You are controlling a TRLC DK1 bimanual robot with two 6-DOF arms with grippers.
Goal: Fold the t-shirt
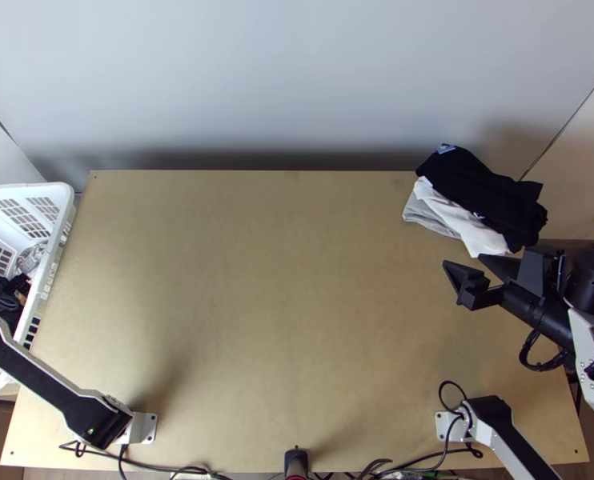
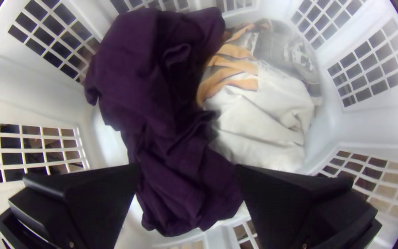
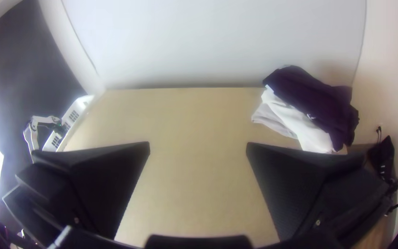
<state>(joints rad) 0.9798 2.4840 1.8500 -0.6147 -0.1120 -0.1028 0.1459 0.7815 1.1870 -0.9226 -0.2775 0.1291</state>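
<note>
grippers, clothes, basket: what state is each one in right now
left gripper: open, over the purple cloth
right gripper: open, nothing between its fingers
purple cloth: bunched, in the basket
light cloth: crumpled, in the basket
basket: open at the top, holding clothes
pile: stacked, edges uneven
dark cloth: on top of the pile, in layers

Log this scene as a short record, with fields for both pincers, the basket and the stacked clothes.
Basket: white, at the table's left side
Basket contents: purple cloth, bunched, beside a pale garment
Left pincer: open, in the basket, purple cloth between its fingers
Right pincer: open and empty, above the table
Stacked clothes: far right corner, dark cloth on lighter ones
</note>
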